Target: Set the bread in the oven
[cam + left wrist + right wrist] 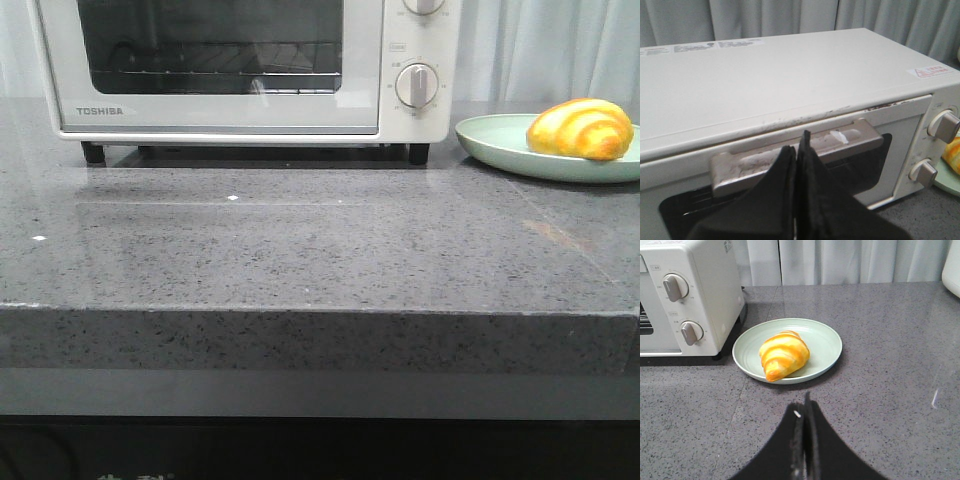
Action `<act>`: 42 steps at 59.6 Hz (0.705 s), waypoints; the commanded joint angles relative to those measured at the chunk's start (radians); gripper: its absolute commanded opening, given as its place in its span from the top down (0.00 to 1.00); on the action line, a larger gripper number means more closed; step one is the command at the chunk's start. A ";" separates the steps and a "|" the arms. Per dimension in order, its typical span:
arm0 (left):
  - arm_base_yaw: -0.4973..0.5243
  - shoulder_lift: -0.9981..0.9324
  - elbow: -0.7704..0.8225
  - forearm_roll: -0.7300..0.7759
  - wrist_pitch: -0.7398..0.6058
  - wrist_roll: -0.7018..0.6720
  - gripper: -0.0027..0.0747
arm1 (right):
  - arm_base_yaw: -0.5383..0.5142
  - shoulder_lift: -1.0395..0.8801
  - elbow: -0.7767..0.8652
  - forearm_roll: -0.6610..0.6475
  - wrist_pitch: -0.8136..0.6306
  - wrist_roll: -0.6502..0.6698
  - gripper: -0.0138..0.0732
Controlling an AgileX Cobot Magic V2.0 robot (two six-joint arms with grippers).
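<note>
The left gripper (800, 142) hung closed just before the oven (240, 70) door handle (800, 150). The right gripper (805, 405) hovered closed near the plate (490, 145), where the bread (580, 128) lay at frame right. The door read "TOSHIBA".

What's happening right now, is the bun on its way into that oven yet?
Both end effectors shut, empty: left at the oven door handle, right short of the plate. Bread on plate. Door closed, blocking entry.
</note>
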 commanded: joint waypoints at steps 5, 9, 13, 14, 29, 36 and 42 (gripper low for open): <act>-0.014 0.067 -0.094 -0.002 -0.129 -0.002 0.99 | 0.000 0.019 -0.036 0.000 -0.087 -0.004 0.91; -0.012 0.101 -0.108 -0.002 -0.147 -0.002 0.99 | 0.000 0.019 -0.036 0.000 -0.087 -0.004 0.91; -0.010 0.126 -0.120 -0.002 -0.159 -0.002 0.99 | 0.000 0.019 -0.036 0.000 -0.086 -0.004 0.91; -0.010 0.131 -0.122 -0.002 -0.159 -0.002 0.99 | 0.000 0.019 -0.036 0.000 -0.085 -0.004 0.91; -0.019 0.151 -0.127 0.000 -0.064 -0.002 0.99 | 0.000 0.019 -0.036 0.000 -0.071 -0.004 0.91; -0.040 0.125 -0.127 0.008 0.101 -0.002 0.99 | 0.000 0.019 -0.036 0.000 -0.071 -0.004 0.91; -0.059 0.112 -0.127 0.008 0.259 -0.002 0.99 | 0.000 0.019 -0.036 0.000 -0.071 -0.004 0.91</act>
